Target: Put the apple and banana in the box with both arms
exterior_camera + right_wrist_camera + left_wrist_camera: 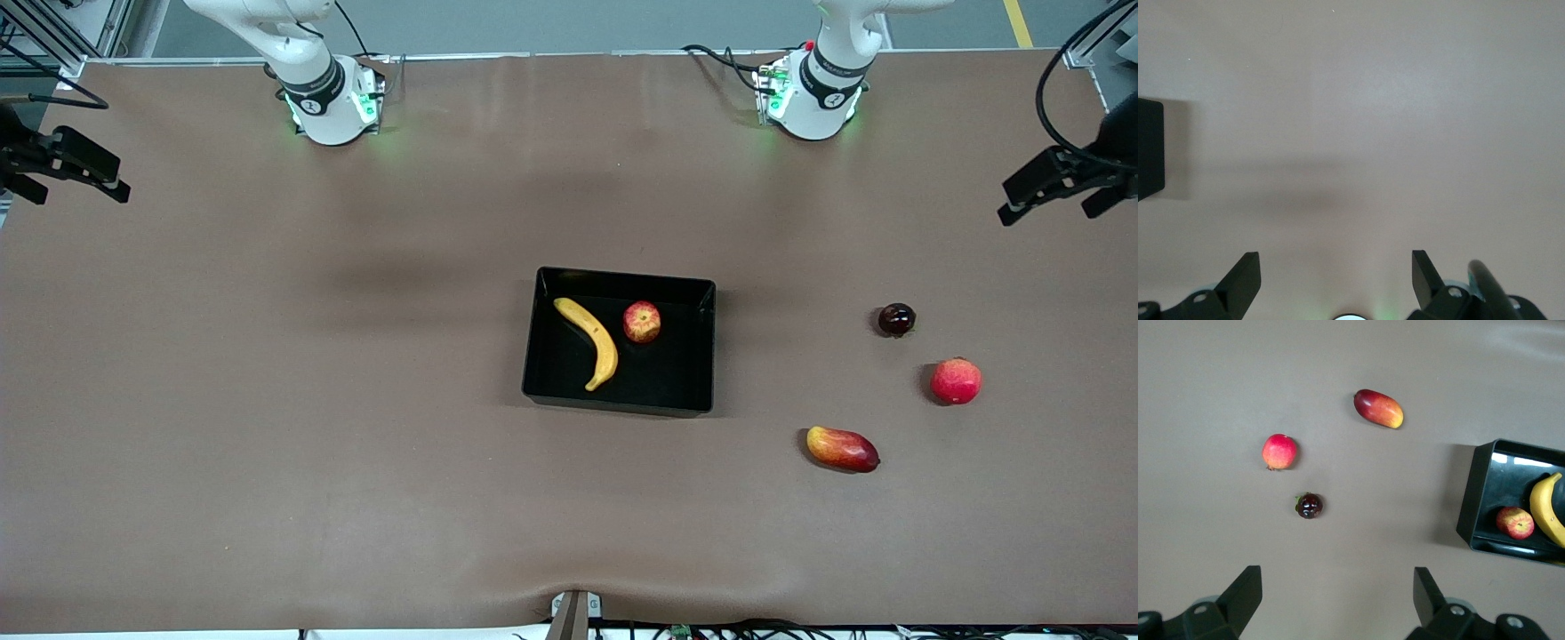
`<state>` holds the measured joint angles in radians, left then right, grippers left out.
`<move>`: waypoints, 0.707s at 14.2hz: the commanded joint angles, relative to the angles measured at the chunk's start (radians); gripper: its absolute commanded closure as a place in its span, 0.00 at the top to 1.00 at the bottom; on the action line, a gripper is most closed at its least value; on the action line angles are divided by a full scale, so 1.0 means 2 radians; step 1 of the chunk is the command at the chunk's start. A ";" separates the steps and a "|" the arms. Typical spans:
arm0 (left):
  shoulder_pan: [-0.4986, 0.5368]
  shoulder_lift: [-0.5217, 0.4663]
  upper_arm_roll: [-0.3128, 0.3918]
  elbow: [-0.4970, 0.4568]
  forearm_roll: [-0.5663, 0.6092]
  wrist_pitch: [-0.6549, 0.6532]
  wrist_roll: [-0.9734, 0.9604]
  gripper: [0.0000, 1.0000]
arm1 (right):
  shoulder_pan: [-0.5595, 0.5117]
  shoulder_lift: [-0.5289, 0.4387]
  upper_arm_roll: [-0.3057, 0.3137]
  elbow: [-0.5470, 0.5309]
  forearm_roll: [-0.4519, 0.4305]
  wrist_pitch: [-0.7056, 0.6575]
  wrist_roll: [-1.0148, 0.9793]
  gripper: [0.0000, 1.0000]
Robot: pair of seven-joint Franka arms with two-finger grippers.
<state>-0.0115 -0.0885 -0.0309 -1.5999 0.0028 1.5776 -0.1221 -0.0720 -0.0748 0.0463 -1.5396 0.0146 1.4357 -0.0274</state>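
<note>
**Banana and apple lie in the black bin; both grippers hang empty above the table**

The shallow rectangular glossy black plastic box point(693, 293) sits near the middle of the brown tabletop point(267, 400); the long curved yellow banana point(590, 342) lies on its floor toward the wall at the right arm's end; the small round red apple with yellow streaks point(642, 321) rests just beside the banana's middle, close to the wall at the robots' edge; whether the two fruits touch cannot be told.

Three other fruits lie on the bare tabletop toward the left arm's end, apart from one another and from the box: a small dark glossy round fruit point(897, 319) closest to the robots' edge; a uniformly pinkish-red round fruit point(956, 380) closer to the front camera and closest to the left arm's end; an elongated red-and-yellow mango-shaped fruit point(842, 448) nearest the front camera's edge.

The left gripper point(1338, 603) hangs high over the tabletop above the three loose fruits, fingers point(1245, 590) spread wide and released, grasping nothing; the right gripper point(1337, 280) hangs over bare tabletop toward the right arm's end, the box's corner point(1150, 150) in its wrist view, fingers likewise spread and empty; the left arm is moving, the right arm waits.
</note>
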 commanded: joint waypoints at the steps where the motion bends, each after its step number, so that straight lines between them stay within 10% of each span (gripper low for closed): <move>1: 0.012 -0.014 -0.024 -0.016 -0.008 -0.004 -0.016 1.00 | -0.012 -0.002 0.008 0.000 0.007 -0.002 0.004 1.00; 7: -0.006 -0.042 -0.018 -0.055 -0.005 0.011 -0.029 1.00 | -0.012 -0.002 0.008 0.000 0.007 -0.002 0.004 1.00; 10: -0.073 -0.046 0.041 -0.058 0.002 0.010 -0.042 1.00 | -0.013 -0.002 0.008 0.000 0.007 -0.002 0.003 1.00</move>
<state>-0.0753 -0.1488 -0.0244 -1.6813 0.0027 1.5796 -0.1792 -0.0722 -0.0748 0.0460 -1.5395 0.0146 1.4357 -0.0274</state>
